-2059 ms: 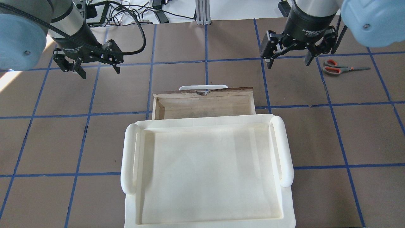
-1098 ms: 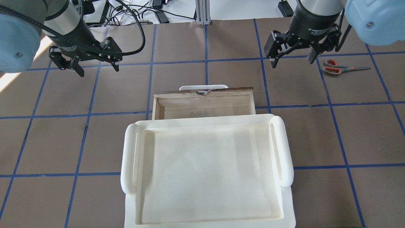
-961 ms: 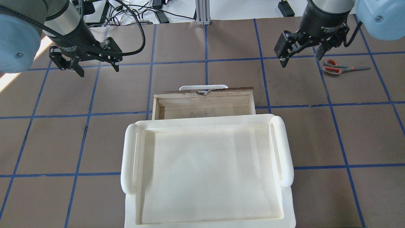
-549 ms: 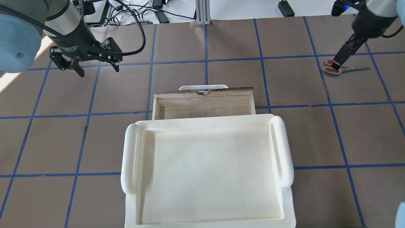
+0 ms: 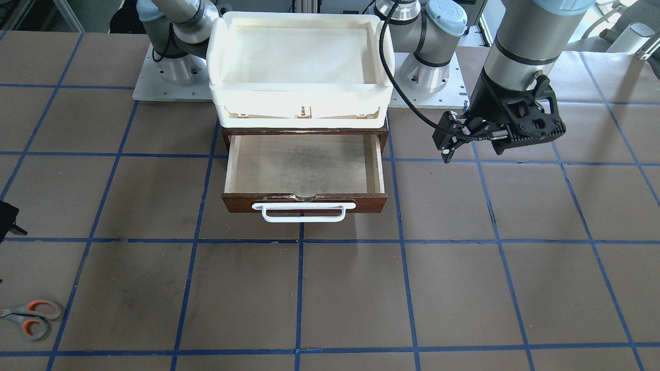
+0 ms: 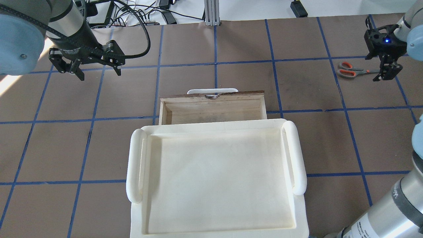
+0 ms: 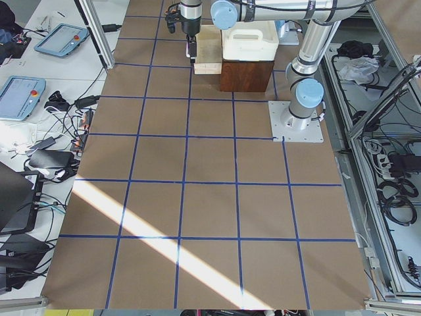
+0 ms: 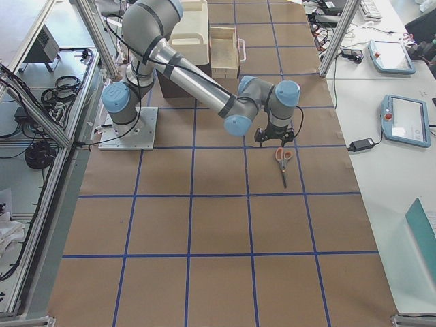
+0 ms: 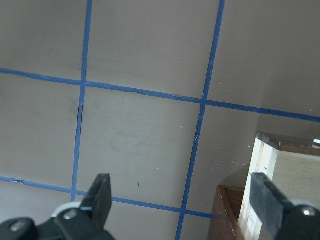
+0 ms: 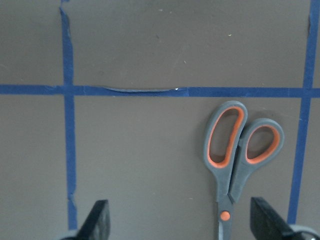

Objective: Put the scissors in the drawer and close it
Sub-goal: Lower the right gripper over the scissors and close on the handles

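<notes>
The scissors (image 6: 351,70) lie flat on the brown table at the far right, handles toward the middle; they also show in the front view (image 5: 28,318) and the right side view (image 8: 283,162). My right gripper (image 6: 385,72) is open and hovers above their blade end. In the right wrist view its fingers (image 10: 97,222) straddle bare table, with the scissors (image 10: 240,160) near the right finger. The drawer (image 5: 361,202) is pulled open and empty, white handle (image 5: 303,212) in front. My left gripper (image 6: 99,74) is open and empty, left of the drawer (image 6: 213,99).
A cream-white plastic tray (image 6: 135,165) sits on top of the dark wooden cabinet that holds the drawer. Blue tape lines grid the table. Cables and a metal post (image 6: 211,13) lie beyond the far edge.
My right arm has swung right and turned its wrist, so the gripper now hangs over the scissors. My left gripper has shifted only slightly. The scissors and drawer have not moved.
</notes>
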### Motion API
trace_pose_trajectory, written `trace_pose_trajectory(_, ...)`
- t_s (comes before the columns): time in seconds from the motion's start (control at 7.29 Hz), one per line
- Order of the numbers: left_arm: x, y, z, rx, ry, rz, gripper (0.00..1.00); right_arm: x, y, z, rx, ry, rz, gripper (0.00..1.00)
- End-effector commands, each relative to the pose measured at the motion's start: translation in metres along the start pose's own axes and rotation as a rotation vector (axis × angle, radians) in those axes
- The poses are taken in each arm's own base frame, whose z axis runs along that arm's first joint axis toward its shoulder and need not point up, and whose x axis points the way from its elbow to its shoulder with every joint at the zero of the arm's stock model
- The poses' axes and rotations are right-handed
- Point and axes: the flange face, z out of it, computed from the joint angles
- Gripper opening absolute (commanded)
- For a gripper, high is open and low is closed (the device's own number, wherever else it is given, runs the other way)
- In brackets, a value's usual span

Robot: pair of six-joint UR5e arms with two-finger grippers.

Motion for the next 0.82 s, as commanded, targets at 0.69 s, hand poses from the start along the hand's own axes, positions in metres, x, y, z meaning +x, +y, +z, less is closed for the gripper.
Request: trace_pose_trajectory(0.69, -0.002, -0.004, 0.006, -0.01, 0.0, -0.005, 1.0, 0.032, 0.022, 0.073, 0.102, 0.041, -0.004, 1.0)
